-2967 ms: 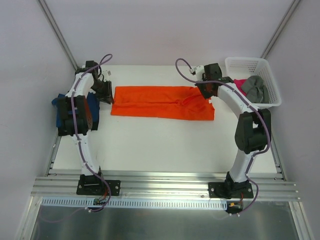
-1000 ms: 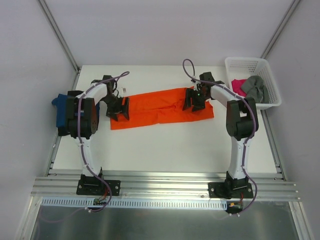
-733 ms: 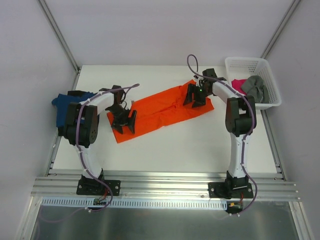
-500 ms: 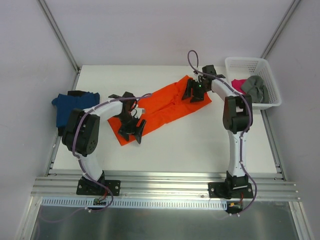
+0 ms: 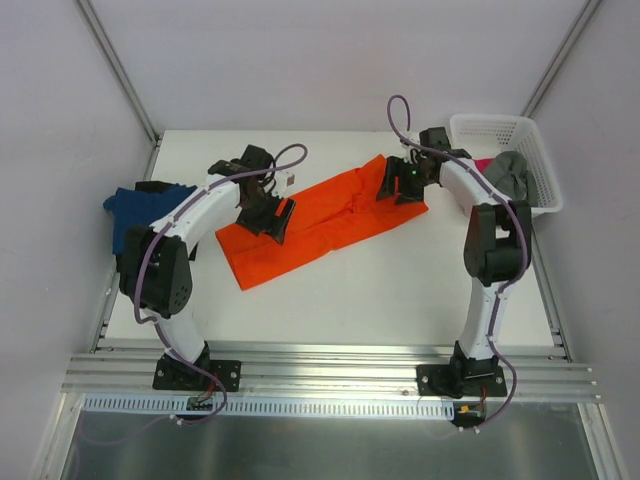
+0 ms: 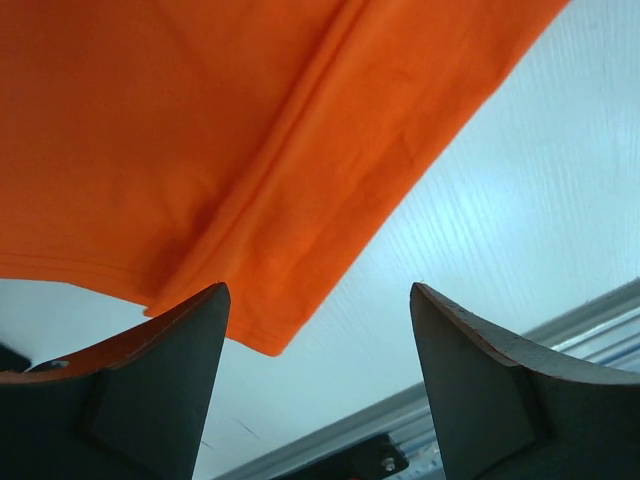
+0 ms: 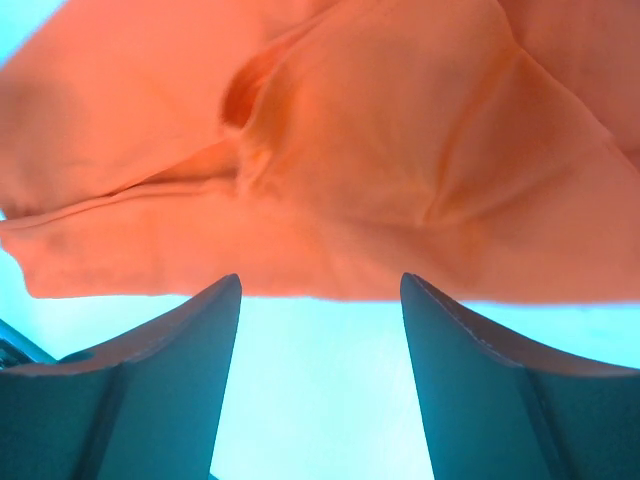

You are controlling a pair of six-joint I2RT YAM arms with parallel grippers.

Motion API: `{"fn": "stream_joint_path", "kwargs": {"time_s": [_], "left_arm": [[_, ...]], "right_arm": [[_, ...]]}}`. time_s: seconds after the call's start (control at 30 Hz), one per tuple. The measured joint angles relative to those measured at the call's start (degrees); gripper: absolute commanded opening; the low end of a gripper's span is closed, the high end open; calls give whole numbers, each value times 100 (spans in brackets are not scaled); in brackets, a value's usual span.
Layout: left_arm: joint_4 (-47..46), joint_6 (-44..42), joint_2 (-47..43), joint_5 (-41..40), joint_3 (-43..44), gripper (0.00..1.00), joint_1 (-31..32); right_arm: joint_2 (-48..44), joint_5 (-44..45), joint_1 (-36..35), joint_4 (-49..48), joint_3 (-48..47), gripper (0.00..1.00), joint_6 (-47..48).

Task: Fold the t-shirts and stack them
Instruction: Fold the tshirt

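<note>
even, bright light with soft shadows overhead; both wrist views are close and slightly soft, the right tinted cyan.

Orange tee [image 5: 325,218] diagonal; L pincer [image 5: 274,216], R pincer [image 5: 400,186] over its ends.

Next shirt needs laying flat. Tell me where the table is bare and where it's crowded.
Bare: the near part of the table, between orange shirt and near rail; also a narrower strip behind it. Crowded: blue shirt at left edge, basket far right, left pincer and right pincer at the orange shirt's ends.
</note>
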State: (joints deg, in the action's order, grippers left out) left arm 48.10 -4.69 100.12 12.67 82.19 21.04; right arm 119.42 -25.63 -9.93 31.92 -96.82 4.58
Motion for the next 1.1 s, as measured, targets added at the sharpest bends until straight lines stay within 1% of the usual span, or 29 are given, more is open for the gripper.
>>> {"fn": "stream_joint_path", "kwargs": {"time_s": [0.07,0.17,0.27,0.37,0.47,0.6,0.9,1.1], "left_arm": [[-7,-33,96,-4,184,73,-131],[-28,-66,481,-22,474,72,-369],[-42,-90,1075,-39,807,72,-649],[-15,-131,1698,-107,1163,72,-960],[-46,-210,2068,-179,1528,72,-1145],[-50,-273,2260,-323,1821,72,-1217],[-70,-439,2352,-487,1884,72,-1233],[-70,-522,2468,-549,1884,72,-1327]], "right_arm": [[-437,20,35,26,214,69,31],[-1008,31,68,4,533,69,39],[-1241,26,66,-83,874,69,28],[-1241,31,61,-131,1279,69,-13],[-1191,31,55,-127,1491,69,-66],[-1064,28,50,-175,1480,69,-105],[-249,28,46,-181,1010,69,-170],[74,7,46,-170,857,69,-245]]}}
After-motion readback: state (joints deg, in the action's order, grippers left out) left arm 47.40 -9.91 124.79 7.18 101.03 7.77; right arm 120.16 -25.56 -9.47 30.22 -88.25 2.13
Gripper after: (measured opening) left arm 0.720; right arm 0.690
